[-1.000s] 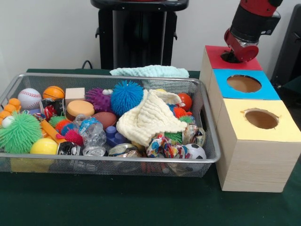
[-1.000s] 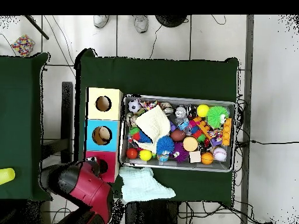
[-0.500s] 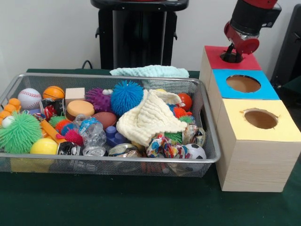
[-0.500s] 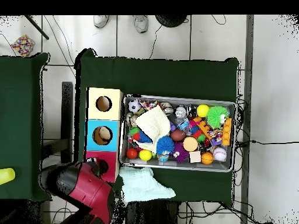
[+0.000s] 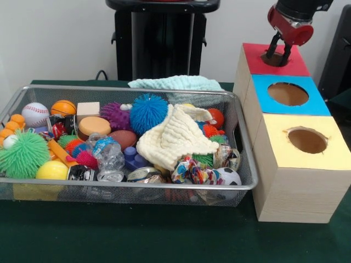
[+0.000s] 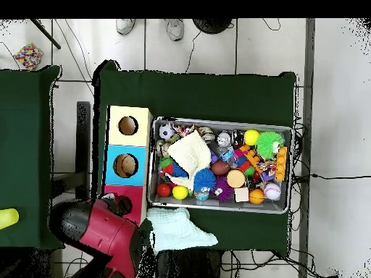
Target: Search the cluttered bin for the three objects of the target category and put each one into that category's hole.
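Two fingers of the gripper (image 5: pixel 279 50) stand apart, holding nothing, tips just inside the red hole (image 5: pixel 273 58). Beside it sit the blue hole (image 5: pixel 288 93) and yellow hole (image 5: pixel 307 140). Well apart, the wire bin (image 5: pixel 248 181) holds a cream cloth (image 5: pixel 175 138) among balls.

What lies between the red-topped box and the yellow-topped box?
The blue-topped box, with its round hole, sits between the red-topped box and the yellow-topped box; both views show it.
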